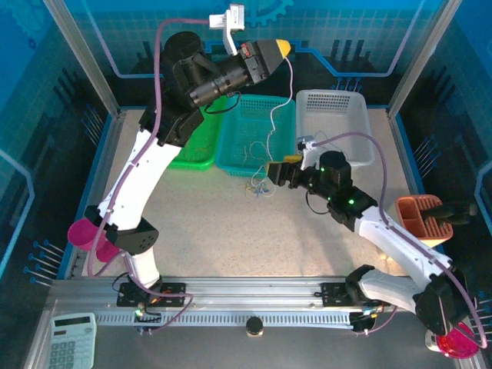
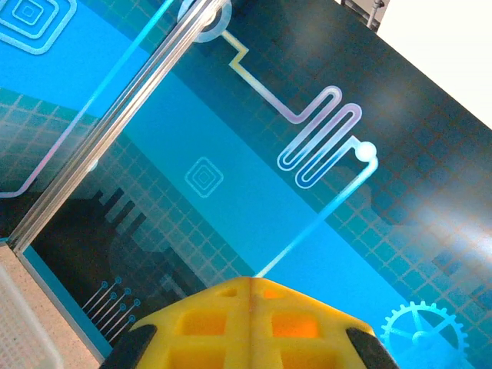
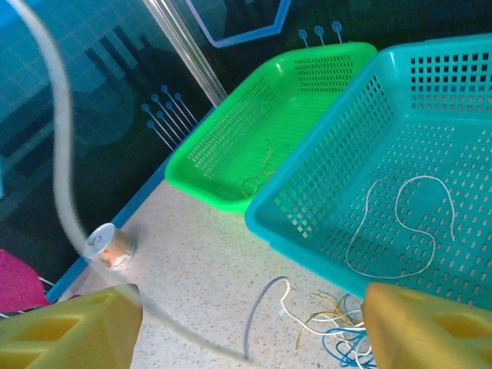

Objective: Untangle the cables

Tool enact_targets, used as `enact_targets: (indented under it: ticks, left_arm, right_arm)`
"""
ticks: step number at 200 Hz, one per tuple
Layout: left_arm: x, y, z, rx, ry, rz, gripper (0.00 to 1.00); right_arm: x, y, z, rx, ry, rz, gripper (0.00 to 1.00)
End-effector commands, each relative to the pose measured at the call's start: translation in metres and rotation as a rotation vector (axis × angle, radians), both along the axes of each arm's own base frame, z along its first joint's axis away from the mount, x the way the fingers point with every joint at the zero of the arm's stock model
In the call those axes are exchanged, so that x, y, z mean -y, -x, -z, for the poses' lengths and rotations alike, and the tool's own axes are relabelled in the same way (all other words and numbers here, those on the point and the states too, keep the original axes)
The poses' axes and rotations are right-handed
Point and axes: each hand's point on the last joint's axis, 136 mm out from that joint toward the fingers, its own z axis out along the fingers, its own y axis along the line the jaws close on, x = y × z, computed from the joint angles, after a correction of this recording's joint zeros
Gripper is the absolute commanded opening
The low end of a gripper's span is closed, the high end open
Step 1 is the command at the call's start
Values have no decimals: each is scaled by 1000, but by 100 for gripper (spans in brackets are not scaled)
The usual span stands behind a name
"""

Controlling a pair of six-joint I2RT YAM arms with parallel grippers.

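- Yellow fingers of the left hand point(image 1: 283, 48) are pressed together, seam to seam in the left wrist view. The hand is raised high above the far side of the desk point(image 1: 231, 238), in front of the blue back wall.
- From its tip a hanging whitish cable point(image 1: 291, 84) drops past the teal basket point(image 1: 228, 142). It runs down towards the desk in front of that basket, so the left hand looks clamped on its upper end.
- In the right wrist view this strand crosses close to the lens as a blurred grey line and bends on the desk surface beside the tangle.
- The right hand point(image 3: 250, 323) has its two yellow fingers wide apart and the hanging whitish cable between them. It is well above the desk, just in front of the teal basket's near wall.
- A tangle of cables point(image 1: 257, 188) lies on the desk below the right hand: yellow-tan, whitish and dark blue strands crossing one another.
- A looped whitish cable point(image 3: 400, 227) lies alone on the floor of the teal basket.
- A yellow-tan cable point(image 3: 257, 178) lies in the green basket point(image 1: 196, 154), which touches the teal one on its left.
- A white basket point(image 1: 334, 100) stands on the teal basket's right.
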Motion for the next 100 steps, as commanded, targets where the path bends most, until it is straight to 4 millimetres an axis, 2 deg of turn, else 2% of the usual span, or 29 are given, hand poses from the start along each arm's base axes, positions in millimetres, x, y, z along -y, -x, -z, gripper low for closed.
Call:
enact_targets:
  ticks: [1, 31, 35, 45, 56, 59, 66, 85, 100]
  left_arm:
    - [-13, 23, -28, 72, 46, 20, 0]
    - [-17, 29, -31, 81, 45, 17, 0]
    - [-18, 30, -31, 83, 44, 14, 0]
    - [-19, 32, -30, 84, 38, 13, 0]
    - [-19, 33, -26, 80, 26, 11, 0]
    - [-21, 33, -25, 81, 24, 7, 0]
    - [-21, 33, -20, 77, 12, 4, 0]
    - [-28, 36, -6, 83, -8, -22, 0]
    - [-34, 33, 18, 72, -37, -65, 0]
  right_arm:
    - [-10, -17, 1, 19, 28, 16, 75]
    - [-20, -33, 32, -34, 54, 18, 67]
    - [-21, -34, 35, -37, 57, 14, 62]
    - [-23, -37, 38, -38, 61, 6, 37]
    - [-23, -36, 39, -42, 67, -2, 16]
    - [-24, -39, 25, -19, 53, -2, 11]
    - [-24, -39, 12, 3, 45, -10, 0]
    - [-26, -35, -30, 64, 36, -46, 0]
    - [-27, -27, -65, 108, 15, -78, 0]
